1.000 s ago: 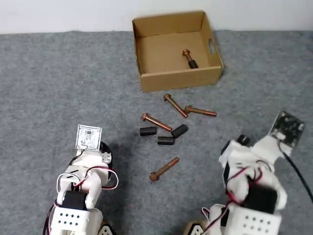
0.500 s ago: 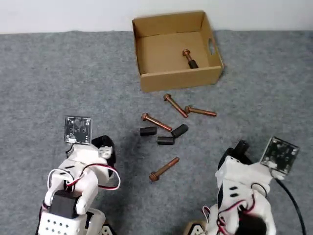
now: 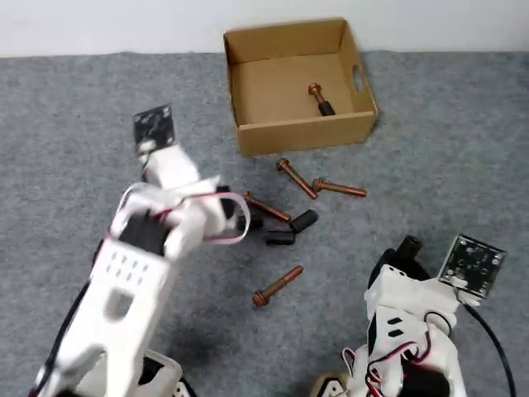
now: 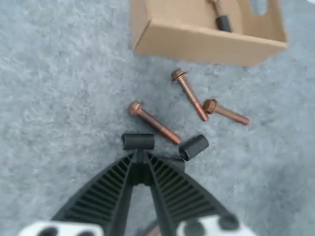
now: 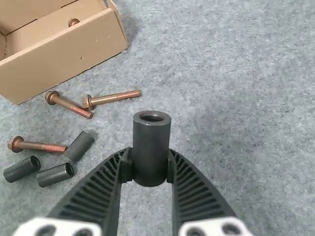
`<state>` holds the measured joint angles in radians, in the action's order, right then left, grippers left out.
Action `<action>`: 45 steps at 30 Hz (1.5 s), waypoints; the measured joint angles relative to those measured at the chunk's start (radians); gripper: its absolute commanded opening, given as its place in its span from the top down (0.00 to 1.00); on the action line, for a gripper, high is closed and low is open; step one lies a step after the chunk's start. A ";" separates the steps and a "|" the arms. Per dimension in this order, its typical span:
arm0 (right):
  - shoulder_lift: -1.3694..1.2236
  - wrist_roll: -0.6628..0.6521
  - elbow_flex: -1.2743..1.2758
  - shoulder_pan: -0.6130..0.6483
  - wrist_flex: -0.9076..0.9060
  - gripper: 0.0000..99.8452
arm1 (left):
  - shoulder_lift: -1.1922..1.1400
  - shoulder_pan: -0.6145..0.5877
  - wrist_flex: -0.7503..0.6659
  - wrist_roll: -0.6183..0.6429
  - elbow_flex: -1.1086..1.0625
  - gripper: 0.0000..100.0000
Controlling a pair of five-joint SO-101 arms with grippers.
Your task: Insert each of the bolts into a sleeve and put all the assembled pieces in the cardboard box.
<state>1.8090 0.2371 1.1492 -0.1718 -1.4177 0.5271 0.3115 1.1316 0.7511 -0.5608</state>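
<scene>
A sleeve (image 5: 151,137) stands upright, clamped in the right gripper (image 5: 147,167), at 4 o'clock of the loose bolts (image 3: 339,188). The left gripper (image 4: 140,158), jaws together, hovers over them, 7 o'clock of the cardboard box (image 3: 302,132). To pair a bolt with the sleeve, it likely must open and seize one.

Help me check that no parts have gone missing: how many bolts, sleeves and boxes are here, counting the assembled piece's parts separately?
Cardboard box: 1
Bolts: 5 (4 loose, 1 in the box)
Sleeves: 5 (3 loose, 1 held in the right gripper, 1 on the boxed bolt)
Total: 11
</scene>
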 measured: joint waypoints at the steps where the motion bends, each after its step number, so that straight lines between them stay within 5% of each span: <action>1: 0.002 -0.002 0.006 0.000 0.000 0.99 | -0.061 0.002 0.008 0.015 0.038 0.99; 14: 0.000 -0.002 0.009 -0.055 0.000 0.99 | -0.632 0.061 0.115 0.158 0.434 0.87; 45: 0.000 -0.003 0.012 -0.060 0.000 0.99 | -1.172 0.009 0.115 0.166 0.836 0.87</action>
<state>1.8090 0.2340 1.1615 -0.2317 -1.4177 -0.6452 0.3207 1.2467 0.9168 0.2754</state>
